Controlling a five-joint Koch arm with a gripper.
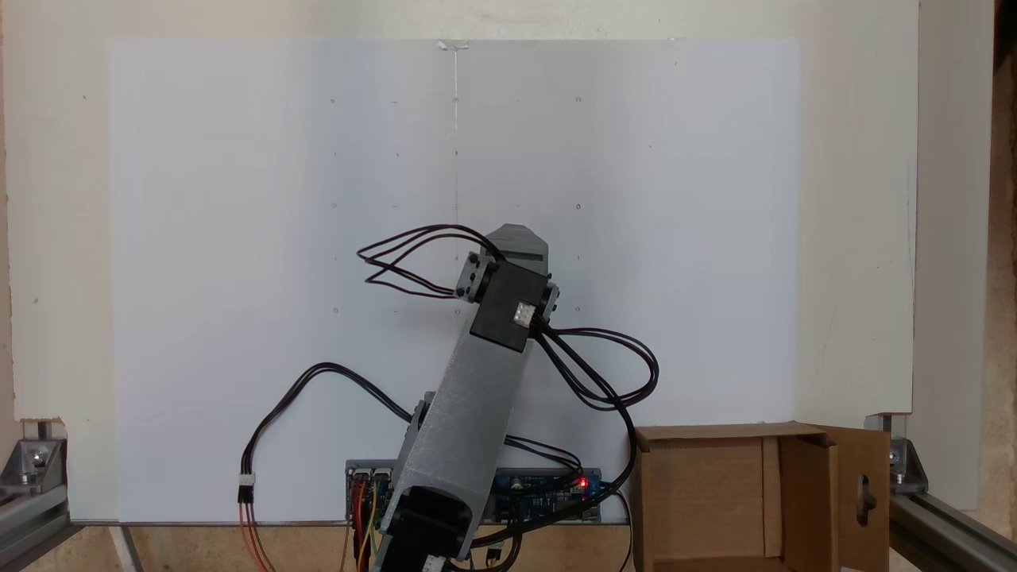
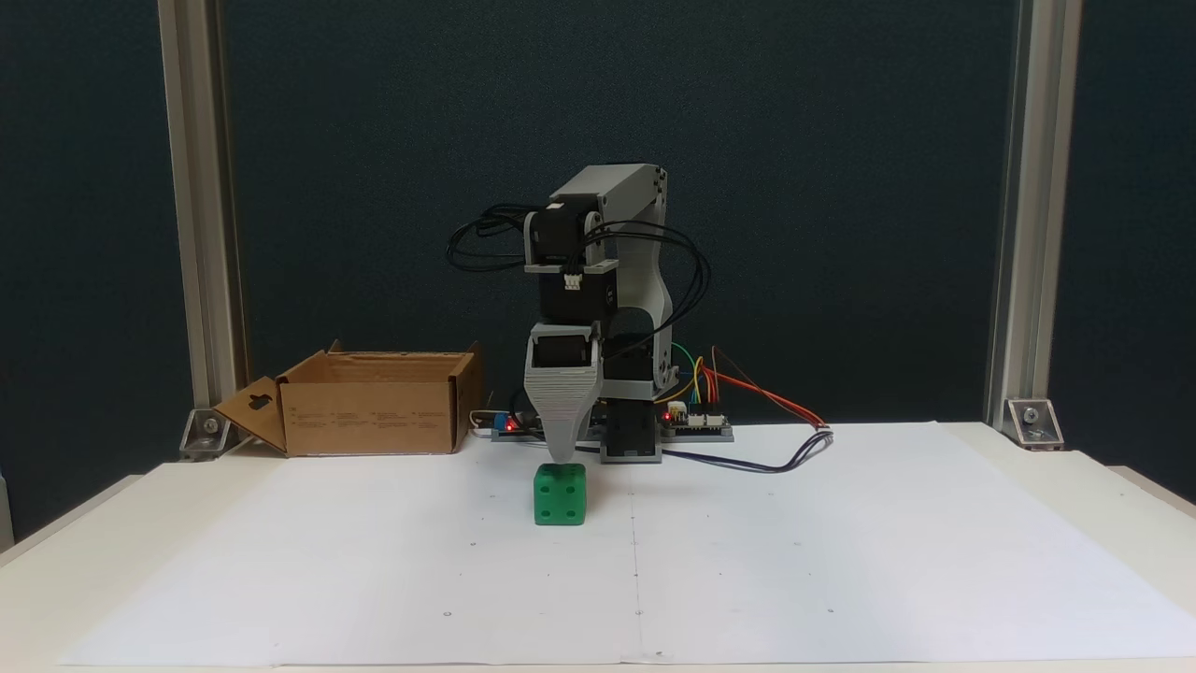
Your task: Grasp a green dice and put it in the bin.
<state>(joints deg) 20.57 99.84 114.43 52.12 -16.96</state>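
The green dice (image 2: 560,494) sits on the white paper near the middle of the table, its front face showing several pips. My gripper (image 2: 561,458) points straight down right above it. A single grey tapered finger (image 2: 562,402) faces this camera, its tip level with the dice's top edge, and I cannot tell whether it touches. Any second finger is hidden behind the first, so the gap cannot be read. The bin (image 2: 374,411) is an open cardboard box at the back left of the table. From above, the bin (image 1: 806,492) lies at the lower right, beside the arm (image 1: 477,397).
A flap with a keyhole cutout (image 2: 254,408) juts out from the bin's left side. Black cable loops (image 1: 604,365) hang off the arm. A circuit board with coloured wires (image 2: 696,422) lies behind the base. Aluminium posts (image 2: 1018,215) stand at the table's back corners.
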